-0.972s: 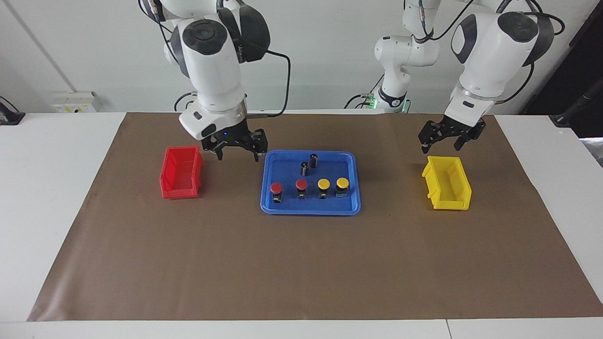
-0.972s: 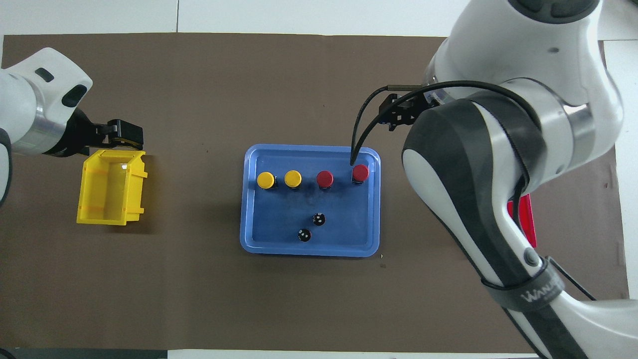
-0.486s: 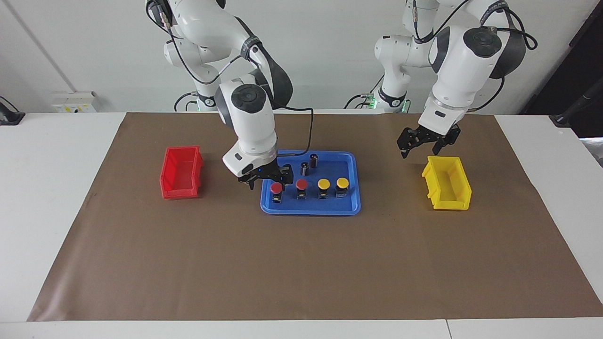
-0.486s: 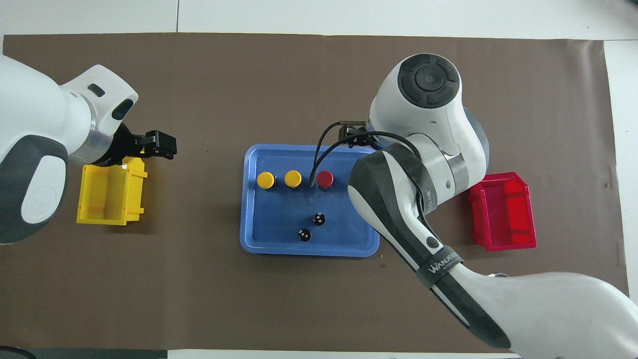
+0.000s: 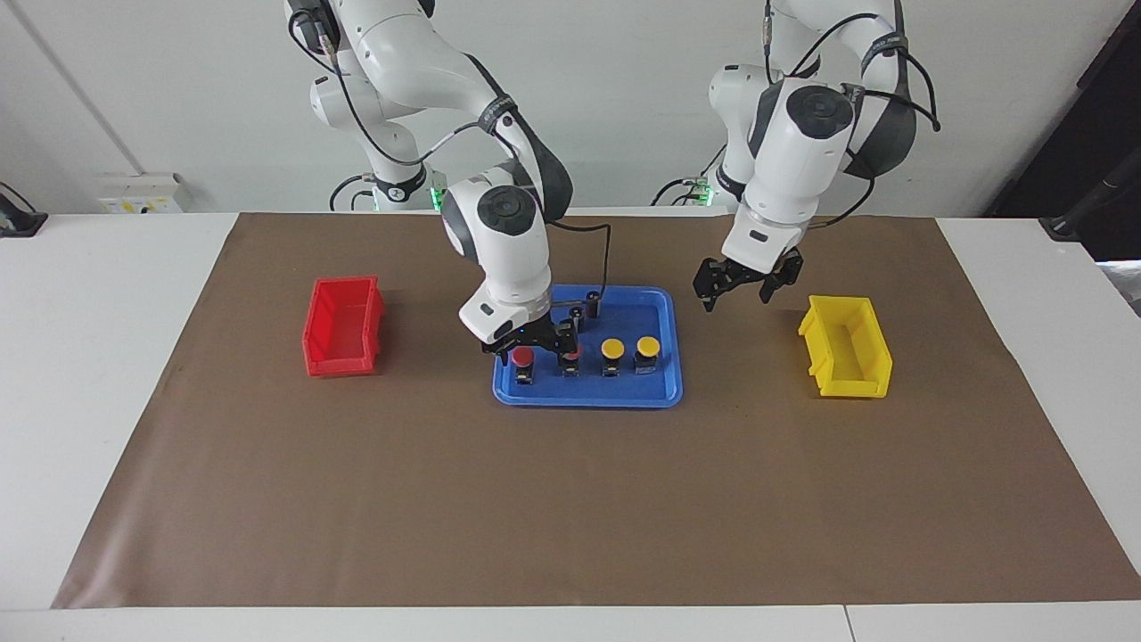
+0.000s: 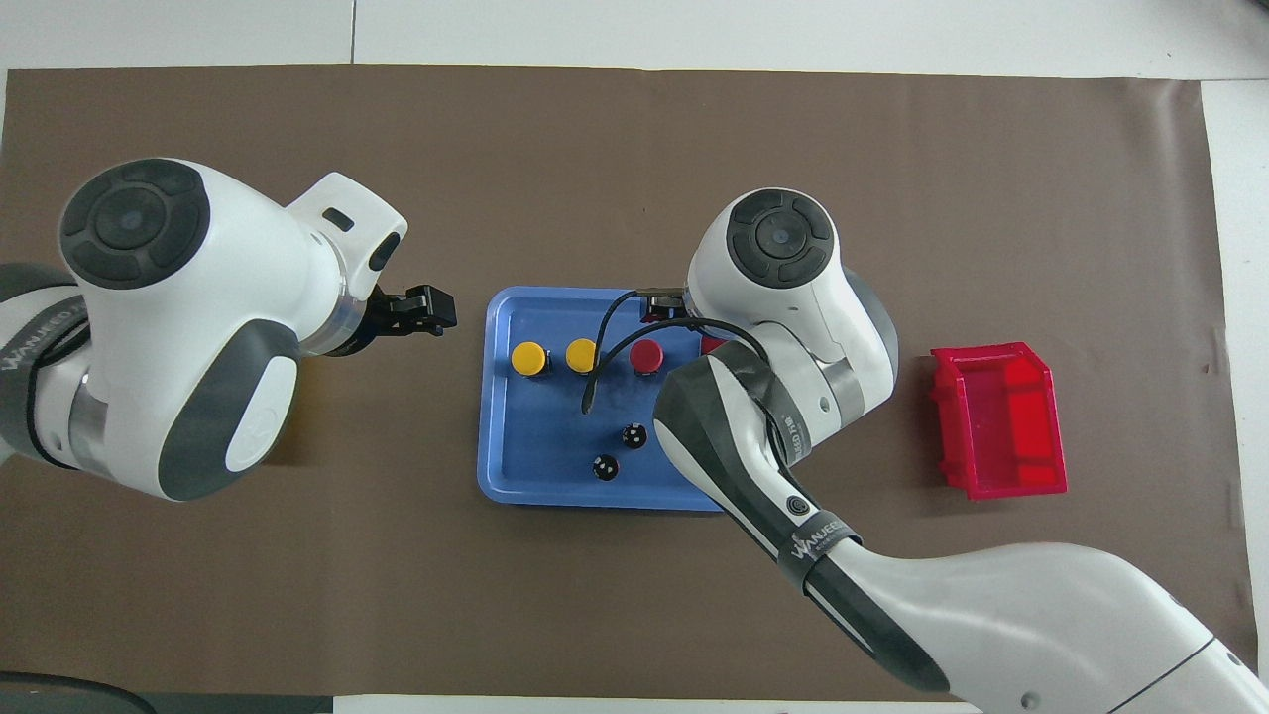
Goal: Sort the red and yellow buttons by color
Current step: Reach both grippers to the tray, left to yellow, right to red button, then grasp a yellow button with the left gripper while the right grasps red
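Four buttons stand in a row in the blue tray (image 5: 588,399) (image 6: 543,436). The two yellow buttons (image 5: 611,348) (image 5: 648,346) (image 6: 528,358) (image 6: 580,354) are toward the left arm's end. Two red buttons stand beside them. My right gripper (image 5: 528,346) is open and low over the end red button (image 5: 522,357), its fingers still above the cap. In the overhead view the right arm hides most of that button. My left gripper (image 5: 744,287) (image 6: 436,309) hangs open and empty over the mat between tray and yellow bin (image 5: 845,359).
A red bin (image 5: 341,325) (image 6: 1001,421) sits on the brown mat toward the right arm's end. Two dark capless cylinders (image 5: 593,303) (image 6: 634,434) (image 6: 605,467) stand in the tray, nearer the robots than the buttons. The left arm covers the yellow bin from overhead.
My right gripper swung from beside the red bin down toward the tray, above the end red button. My left gripper moved from over the yellow bin toward the tray.
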`<state>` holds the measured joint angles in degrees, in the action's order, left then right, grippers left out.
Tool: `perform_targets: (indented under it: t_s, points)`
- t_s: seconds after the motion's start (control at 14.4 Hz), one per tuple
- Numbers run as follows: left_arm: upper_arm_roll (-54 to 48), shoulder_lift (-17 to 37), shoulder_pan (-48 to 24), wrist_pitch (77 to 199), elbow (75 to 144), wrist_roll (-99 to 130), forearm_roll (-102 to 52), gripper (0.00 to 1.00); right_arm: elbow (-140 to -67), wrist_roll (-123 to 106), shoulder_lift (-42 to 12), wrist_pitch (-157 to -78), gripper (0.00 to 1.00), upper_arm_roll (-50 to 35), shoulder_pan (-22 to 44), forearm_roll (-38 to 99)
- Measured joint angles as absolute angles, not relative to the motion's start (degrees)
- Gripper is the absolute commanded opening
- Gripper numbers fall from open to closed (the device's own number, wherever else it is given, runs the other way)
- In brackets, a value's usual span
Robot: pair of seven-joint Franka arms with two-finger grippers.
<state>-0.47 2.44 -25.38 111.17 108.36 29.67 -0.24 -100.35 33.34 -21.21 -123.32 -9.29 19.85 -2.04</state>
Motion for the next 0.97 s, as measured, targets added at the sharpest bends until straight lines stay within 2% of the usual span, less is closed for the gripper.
perform_targets:
  t_s: [0.49,0.83,0.97]
  points:
    - [-0.6,4.8,-28.8,118.7,112.4,33.1,-0.2,1.0,-103.4,28.2,-20.9,-125.5,0.74,-9.2,19.5,-2.0]
    - [-0.6,7.3,-31.8,122.7,113.7,36.5,-0.2,1.0,-105.1,27.4,-20.4,-126.3,0.56,-9.2,19.2,-2.0]
    - [-0.7,8.7,-33.0,124.8,114.2,37.7,-0.2,1.0,-105.5,27.4,-20.2,-126.3,0.54,-9.2,19.2,-2.0]
